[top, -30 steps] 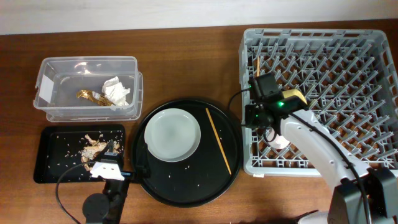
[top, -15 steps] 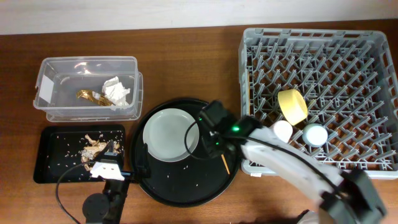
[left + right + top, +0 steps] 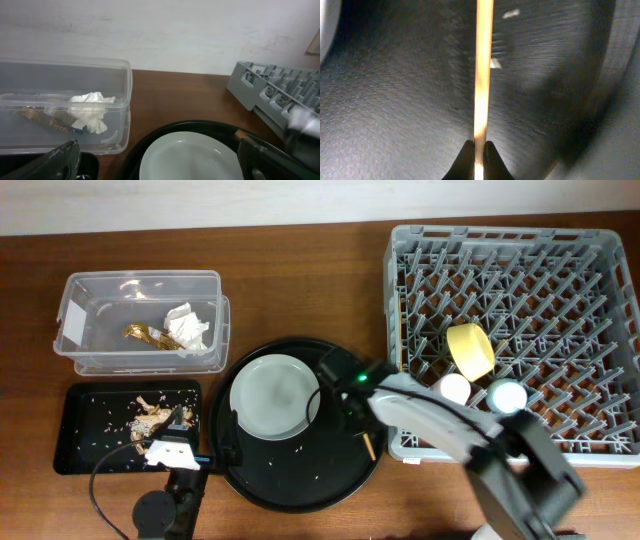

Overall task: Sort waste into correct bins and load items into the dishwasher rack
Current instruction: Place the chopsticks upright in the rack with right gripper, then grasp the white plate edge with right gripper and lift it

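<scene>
My right gripper (image 3: 349,404) (image 3: 479,149) is shut on a thin brown wooden chopstick (image 3: 483,75) lying on the large round black tray (image 3: 300,480); the stick's lower end (image 3: 367,444) shows past the arm. The pale grey-green plate (image 3: 274,396) (image 3: 190,159) sits on that tray. The yellow bowl (image 3: 470,348) and two small cups (image 3: 453,388) (image 3: 507,395) are in the grey dishwasher rack (image 3: 560,270). The tissue (image 3: 187,325) and wrapper (image 3: 145,335) lie in the clear tub (image 3: 75,330). Food scraps (image 3: 150,415) lie in the shallow black tray (image 3: 80,455). My left gripper (image 3: 178,422) (image 3: 160,167) is open and empty.
The rack's corner (image 3: 260,87) shows at the right of the left wrist view, and the tub (image 3: 65,75) at its left. Small crumbs dot the round tray. Bare brown table lies behind the tub and tray.
My right arm has swung from the rack's left side over to the round tray and closed on the chopstick there. The left arm has not moved.
</scene>
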Controlling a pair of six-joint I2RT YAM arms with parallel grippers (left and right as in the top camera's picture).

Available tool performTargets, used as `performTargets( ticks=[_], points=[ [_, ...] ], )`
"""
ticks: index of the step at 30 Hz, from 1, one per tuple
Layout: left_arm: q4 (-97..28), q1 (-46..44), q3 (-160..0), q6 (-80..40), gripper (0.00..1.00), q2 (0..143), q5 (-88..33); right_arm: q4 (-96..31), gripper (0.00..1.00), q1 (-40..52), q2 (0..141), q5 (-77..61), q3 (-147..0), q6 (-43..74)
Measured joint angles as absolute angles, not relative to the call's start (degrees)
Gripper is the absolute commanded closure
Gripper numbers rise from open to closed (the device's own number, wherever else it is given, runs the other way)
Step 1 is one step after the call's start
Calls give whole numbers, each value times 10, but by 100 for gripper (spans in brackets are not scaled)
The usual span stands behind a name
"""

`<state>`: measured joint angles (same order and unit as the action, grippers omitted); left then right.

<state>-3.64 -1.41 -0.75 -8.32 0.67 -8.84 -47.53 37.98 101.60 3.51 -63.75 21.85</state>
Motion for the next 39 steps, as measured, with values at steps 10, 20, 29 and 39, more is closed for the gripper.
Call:
performTargets(
  ticks=[10,20,29,39],
  points=[
    [-36,-14,-8,-83,1,7,-89,-454,96,200,795,62,-662,201],
    [-36,-14,-8,-83,1,7,-88,-479,50,188,902,39,-662,158],
    [-36,-14,-8,-83,1,7,-89,-456,46,388,876,-52,-670,280],
    [-36,-14,-7,-83,1,7,-89,-320,75,402,1090,-67,-669,412]
  ],
)
